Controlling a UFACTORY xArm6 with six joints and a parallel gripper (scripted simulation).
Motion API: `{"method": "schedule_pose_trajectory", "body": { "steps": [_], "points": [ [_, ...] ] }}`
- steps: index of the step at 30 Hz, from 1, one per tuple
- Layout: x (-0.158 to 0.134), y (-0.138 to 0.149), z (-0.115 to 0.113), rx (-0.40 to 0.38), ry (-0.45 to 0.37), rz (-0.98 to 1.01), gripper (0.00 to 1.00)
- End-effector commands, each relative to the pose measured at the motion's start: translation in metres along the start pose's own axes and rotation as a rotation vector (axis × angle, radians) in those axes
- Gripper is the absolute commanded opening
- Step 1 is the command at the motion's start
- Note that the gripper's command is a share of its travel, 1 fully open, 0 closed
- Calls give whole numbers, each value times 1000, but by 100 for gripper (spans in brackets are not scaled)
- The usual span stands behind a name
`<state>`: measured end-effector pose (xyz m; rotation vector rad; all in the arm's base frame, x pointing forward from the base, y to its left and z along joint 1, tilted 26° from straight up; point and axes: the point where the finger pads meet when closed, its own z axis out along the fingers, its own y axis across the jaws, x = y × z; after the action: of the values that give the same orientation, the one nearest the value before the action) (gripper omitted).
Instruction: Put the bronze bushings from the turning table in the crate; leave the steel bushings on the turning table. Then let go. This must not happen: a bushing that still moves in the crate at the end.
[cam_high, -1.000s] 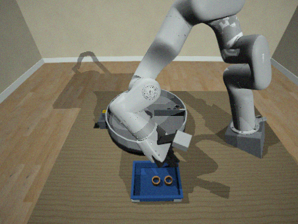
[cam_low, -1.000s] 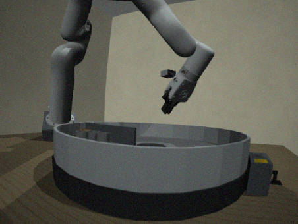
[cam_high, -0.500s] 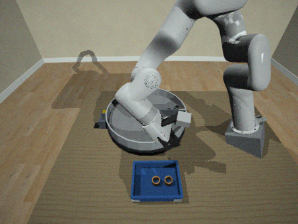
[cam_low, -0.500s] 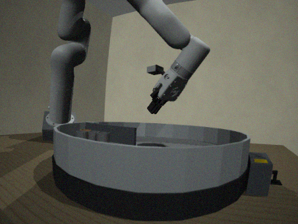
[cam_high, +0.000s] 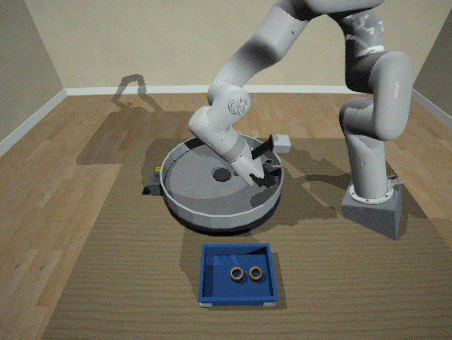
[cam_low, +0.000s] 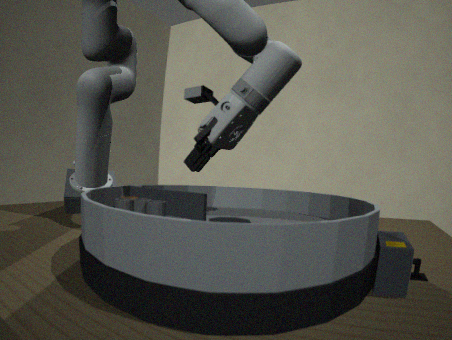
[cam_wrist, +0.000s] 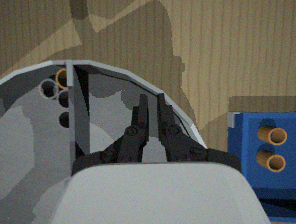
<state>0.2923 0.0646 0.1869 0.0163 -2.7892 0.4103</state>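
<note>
The gripper (cam_low: 194, 162) hangs above the turning table (cam_high: 222, 212), well clear of its floor, tilted down toward the side of the tray nearest the arm's base (cam_high: 371, 216). Its fingers are drawn nearly together with only a thin slit between them, and nothing is held there. In the wrist view a bronze bushing (cam_wrist: 62, 77) sits on the turning table hard against the rim, beside an upright divider wall (cam_wrist: 75, 107); just next to it stands a steel bushing (cam_wrist: 48, 89), and two more dark ring openings lie below them along the same wall, too shadowed to tell their metal. From the top view these pieces are mostly hidden by the gripper and its shadow. The blue crate (cam_high: 238, 299) lies on the mat toward the near edge of the floor, apart from the turning table, and holds two bronze bushings (cam_high: 236, 273) side by side, close to each other near its middle. A small grey box (cam_low: 395, 270) with a yellow label adjoins the turning table's outer wall.
</note>
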Motion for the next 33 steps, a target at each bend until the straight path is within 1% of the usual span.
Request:
{"method": "schedule_pose_trajectory", "body": {
  "steps": [1, 4, 6, 9, 14, 17, 21, 33],
  "points": [
    [6, -43, 4, 47, -12, -68, 10],
    [9, -69, 8, 81, -15, -108, 10],
    [9, -69, 8, 81, -15, -108, 10],
    [14, -104, 13, 127, -17, -163, 10],
    [21, -144, 20, 179, -18, -225, 10],
    [24, -160, 22, 201, -17, -250, 10],
    [26, -170, 24, 215, -16, -267, 10],
    [26, -172, 24, 218, -16, -269, 10]
  ]
}}
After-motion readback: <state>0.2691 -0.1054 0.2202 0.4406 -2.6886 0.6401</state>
